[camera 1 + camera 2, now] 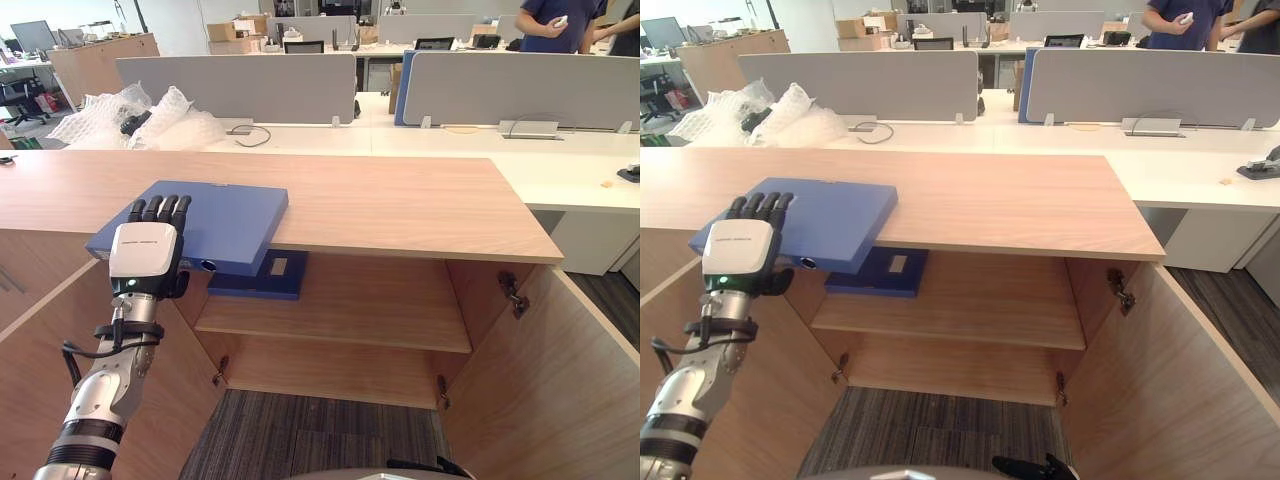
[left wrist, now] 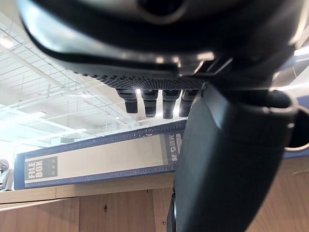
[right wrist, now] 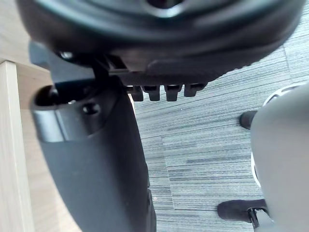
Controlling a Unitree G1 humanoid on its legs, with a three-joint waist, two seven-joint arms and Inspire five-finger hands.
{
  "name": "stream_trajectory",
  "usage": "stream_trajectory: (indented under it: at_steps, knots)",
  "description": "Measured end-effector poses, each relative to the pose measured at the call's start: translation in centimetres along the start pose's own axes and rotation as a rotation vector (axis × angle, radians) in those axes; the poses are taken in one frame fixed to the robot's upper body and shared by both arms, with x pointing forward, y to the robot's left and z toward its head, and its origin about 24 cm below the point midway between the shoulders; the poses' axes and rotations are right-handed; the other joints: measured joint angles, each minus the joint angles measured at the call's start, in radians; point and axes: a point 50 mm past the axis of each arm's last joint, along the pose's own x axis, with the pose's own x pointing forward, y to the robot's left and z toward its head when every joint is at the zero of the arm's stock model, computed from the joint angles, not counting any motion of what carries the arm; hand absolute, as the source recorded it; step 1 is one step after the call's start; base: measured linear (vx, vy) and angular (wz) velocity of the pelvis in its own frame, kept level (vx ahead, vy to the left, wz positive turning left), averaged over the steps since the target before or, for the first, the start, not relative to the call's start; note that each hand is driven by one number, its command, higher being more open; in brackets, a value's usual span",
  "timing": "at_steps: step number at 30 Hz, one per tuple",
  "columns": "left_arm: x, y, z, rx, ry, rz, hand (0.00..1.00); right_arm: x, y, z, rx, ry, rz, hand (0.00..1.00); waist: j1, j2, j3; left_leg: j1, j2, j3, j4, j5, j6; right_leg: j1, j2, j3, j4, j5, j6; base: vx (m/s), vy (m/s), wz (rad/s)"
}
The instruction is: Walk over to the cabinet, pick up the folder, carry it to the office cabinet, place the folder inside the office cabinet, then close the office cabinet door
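Progress: I stand at the cabinet [image 1: 400, 210], so I judge the walk done. Pick-up is in hand. The folder [image 1: 225, 215] lies on the cabinet top with one corner overhanging the front edge. My left hand [image 1: 143, 250] is closing on it, fingers [image 1: 160, 210] laid over its top face and thumb tucked under its near edge. It is not yet lifted. Carrying, placing inside and closing the door remain. My right hand [image 3: 96, 159] hangs loose over the carpet, holding nothing.

Count:
- Cabinet: one.
- Doors: two, the left door [image 1: 40, 330] and the right door [image 1: 560, 380], both swung open.
- Inner shelf [image 1: 380, 310]: one.
- Folders: two. One is under my left hand; the other is a darker folder [image 1: 262, 282] lying flat on the shelf.
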Motion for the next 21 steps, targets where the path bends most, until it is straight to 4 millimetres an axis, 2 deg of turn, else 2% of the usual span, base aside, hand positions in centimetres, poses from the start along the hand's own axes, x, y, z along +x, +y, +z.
stream_trajectory:
  at_steps: [4,9,18,21]
  knots:
    - [0.6,-0.1,0.0,0.009,0.007,0.009,0.0,0.0,-0.1,0.1,0.001,-0.007,-0.005,1.0,-0.008,0.0,0.0,0.001,0.0,0.004,0.0,0.0,0.0,0.0,0.0,0.003,0.0,0.0,0.0,-0.01,0.005,-0.02]
    - [2.3,1.3,0.2,0.005,0.019,0.094,0.0,0.0,-0.3,0.2,-0.001,-0.008,-0.017,1.0,-0.014,0.005,-0.003,0.007,0.001,0.008,0.0,0.0,0.0,0.001,0.0,0.008,0.002,0.001,-0.002,-0.01,0.005,-0.02]
    - [2.5,0.6,-0.3,0.014,0.053,0.072,0.0,0.0,-0.6,0.4,-0.005,-0.012,-0.026,1.0,-0.033,0.003,-0.003,0.015,0.002,0.023,0.0,-0.005,0.002,0.001,-0.001,0.024,0.001,0.003,-0.003,-0.02,0.008,-0.05]
    - [2.3,0.7,0.9,-0.03,0.062,0.094,0.0,0.0,-0.6,0.3,-0.006,-0.011,-0.026,1.0,-0.031,0.002,-0.002,0.013,0.001,0.022,0.0,-0.005,0.002,0.001,-0.002,0.023,0.0,0.003,-0.003,0.0,0.0,0.0]
